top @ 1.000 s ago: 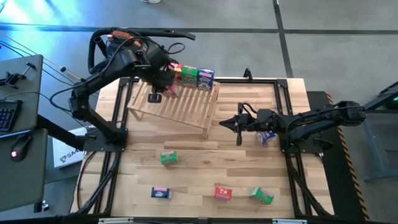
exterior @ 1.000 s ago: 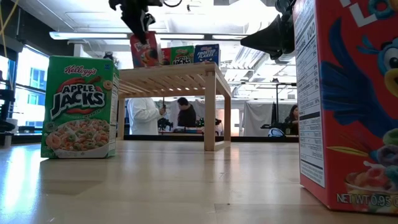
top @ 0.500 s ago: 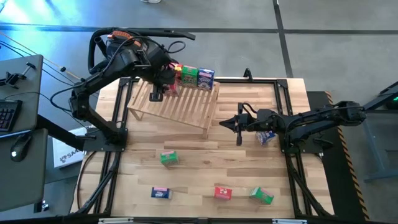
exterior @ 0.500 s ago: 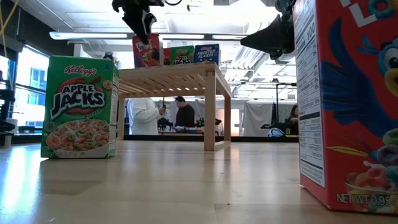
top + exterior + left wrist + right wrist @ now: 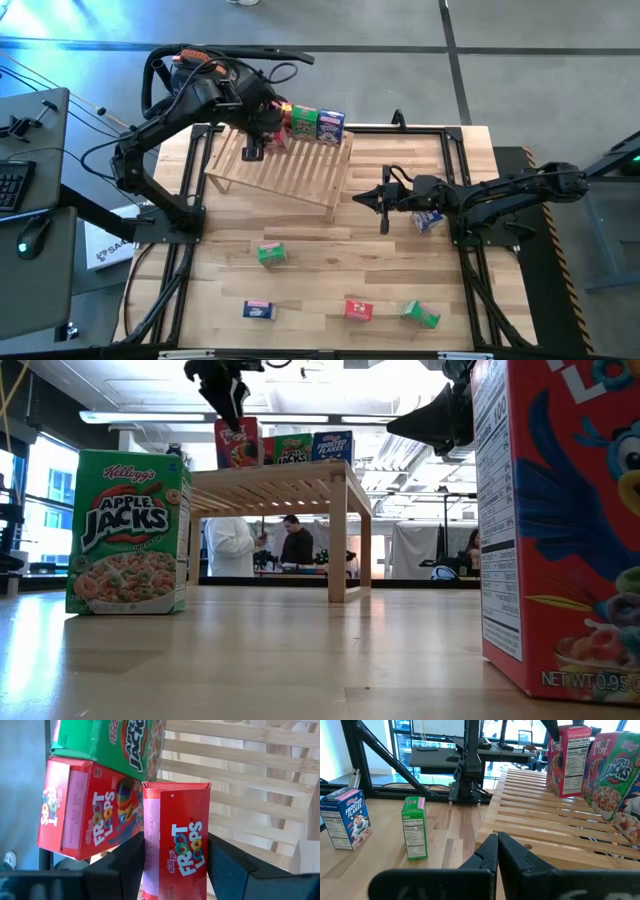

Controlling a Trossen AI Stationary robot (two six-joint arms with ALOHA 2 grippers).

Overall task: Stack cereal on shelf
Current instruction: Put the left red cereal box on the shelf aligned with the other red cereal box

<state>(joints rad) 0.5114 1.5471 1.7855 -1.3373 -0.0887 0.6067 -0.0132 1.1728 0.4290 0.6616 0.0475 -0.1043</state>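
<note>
Low view: red cereal box (image 5: 553, 525) cropped (fills right edge), left gripper (image 5: 226, 398) cut off.

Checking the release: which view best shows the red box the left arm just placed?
Left wrist view: the Froot Loops box stands at its lower middle, between the spread fingers. Low view shows it upright on the shelf; high view mostly hides it; right wrist view shows it far off.
</note>
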